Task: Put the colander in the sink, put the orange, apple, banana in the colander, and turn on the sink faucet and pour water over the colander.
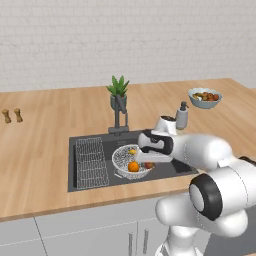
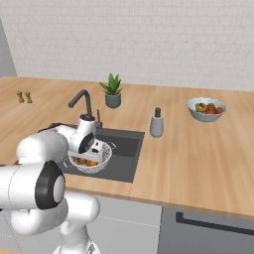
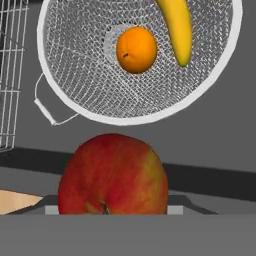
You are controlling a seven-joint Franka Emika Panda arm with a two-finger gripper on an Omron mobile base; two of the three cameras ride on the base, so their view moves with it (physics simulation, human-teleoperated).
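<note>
A: Jaws first. What are they doing?

B: Half-wide and clamped on the round red apple with the yellowish patch (image 3: 113,175). It sits big at the bottom of the hand view, stem end toward the camera. Gripper (image 1: 141,149) hangs over the sink.

A: Where's the target from there?

B: Straight ahead along the jaws: the wide round silver-white wire-mesh colander (image 3: 90,95). In the hand view its near rim lies just past the apple, which isn't over the bowl's middle yet. My read: carry forward over the rim, then let go.

A: Colander placed?

B: Yes, it sits in the large dark grey rectangular sink (image 1: 85,187), right of the flat rectangular wire rack (image 1: 91,161). One small loop handle sticks out on the rack side.

A: Contents?

B: Small plain orange fruit (image 3: 136,49) near the centre of the mesh bottom. Slim curved yellow banana (image 3: 179,29) just beside it, long axis running away from the jaws, near tip pointing back toward them. Can't tell if they touch.

A: Faucet?

B: Tall slim dark grey faucet (image 2: 82,100) at the back edge, no stream visible. So judging: apple is the last fruit, water not yet started.

A: Clutter?

B: Green spiky potted plant (image 2: 112,91), grey soap dispenser (image 2: 157,123), pale blue bowl of fruit (image 2: 206,109) on the wooden tabletop (image 2: 198,158), all well apart.
</note>
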